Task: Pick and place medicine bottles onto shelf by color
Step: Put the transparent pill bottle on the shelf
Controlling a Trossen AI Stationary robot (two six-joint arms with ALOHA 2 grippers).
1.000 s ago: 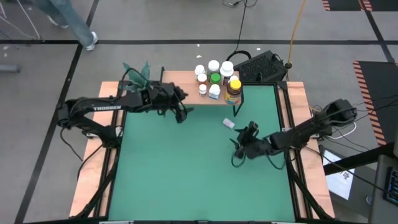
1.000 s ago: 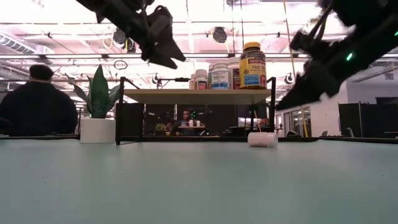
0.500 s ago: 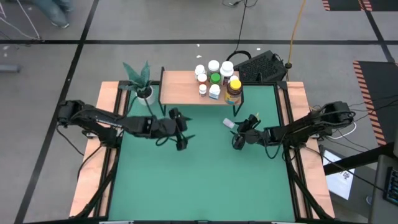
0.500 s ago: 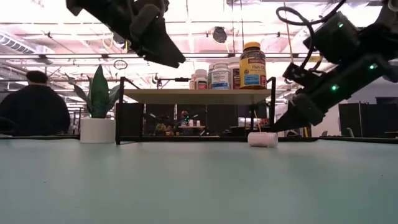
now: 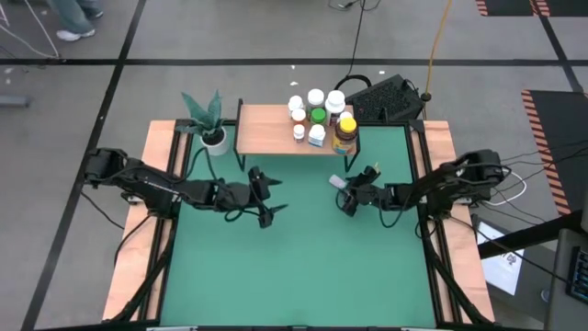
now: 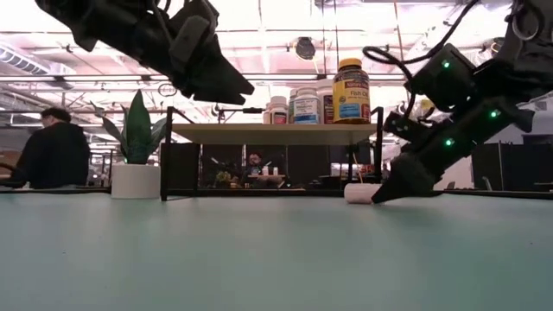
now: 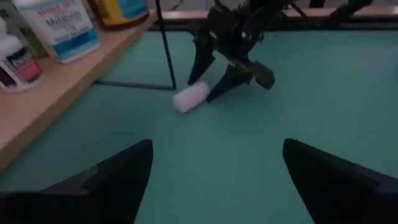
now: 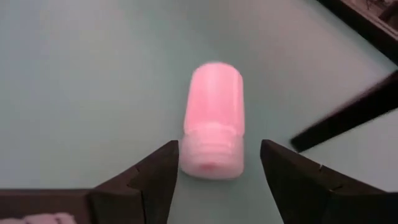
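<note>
A small white bottle with a white cap (image 5: 337, 182) lies on its side on the green table, just in front of the shelf's right leg. My right gripper (image 5: 350, 195) is open and low over the table. Its fingers stand on either side of the bottle's cap end (image 8: 210, 165), with no touch that I can see. The light-wood shelf (image 5: 271, 131) stands at the far edge, and several bottles (image 5: 317, 115) are grouped on its right end, among them an amber one with a yellow cap (image 5: 345, 134). My left gripper (image 5: 267, 198) hangs open above the table's middle left, holding nothing.
A potted plant in a white pot (image 5: 210, 129) stands left of the shelf. A black keyboard (image 5: 386, 97) lies beyond the table's far right corner. Wooden rails (image 5: 138, 239) run along both sides. The green surface (image 5: 294, 267) lies bare toward the near edge. A person (image 6: 54, 154) sits in the room behind.
My left gripper has come away from the shelf's front toward the near edge and sunk, still open. My right gripper has moved toward the far edge and down to the lying bottle, so that its fingers now straddle the cap end. The bottle has stayed put.
</note>
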